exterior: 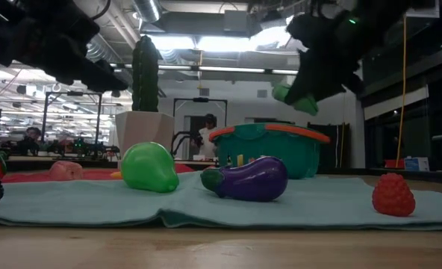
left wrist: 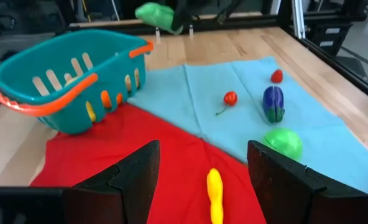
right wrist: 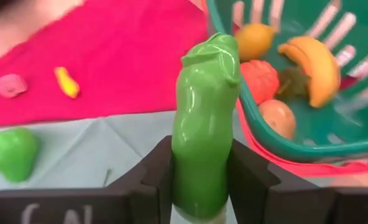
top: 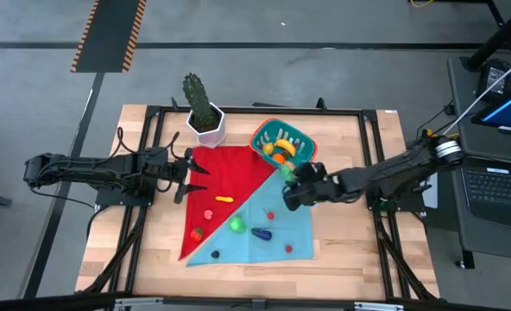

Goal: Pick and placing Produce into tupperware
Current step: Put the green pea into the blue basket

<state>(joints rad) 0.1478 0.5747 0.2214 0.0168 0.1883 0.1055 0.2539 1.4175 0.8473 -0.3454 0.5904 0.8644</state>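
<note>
Right gripper (right wrist: 199, 180) clamped on a long green vegetable (right wrist: 204, 124), bottom centre of its wrist view, beside the teal tub (right wrist: 308, 146).
Low view, front to back: purple eggplant (exterior: 249, 179) centre and red berry (exterior: 393, 194) lower right on the blue cloth (exterior: 206, 209), green pear (exterior: 148, 167) left of centre, tub behind at centre, resting on the table, cactus pot (exterior: 144, 128) beyond. Inside the tub: banana (right wrist: 314, 65), orange pieces. High view: left gripper (top: 185, 175), fingers apart and empty, mid-left at the red cloth's (top: 230, 177) edge; yellow piece (top: 225, 199) on red, centre.
</note>
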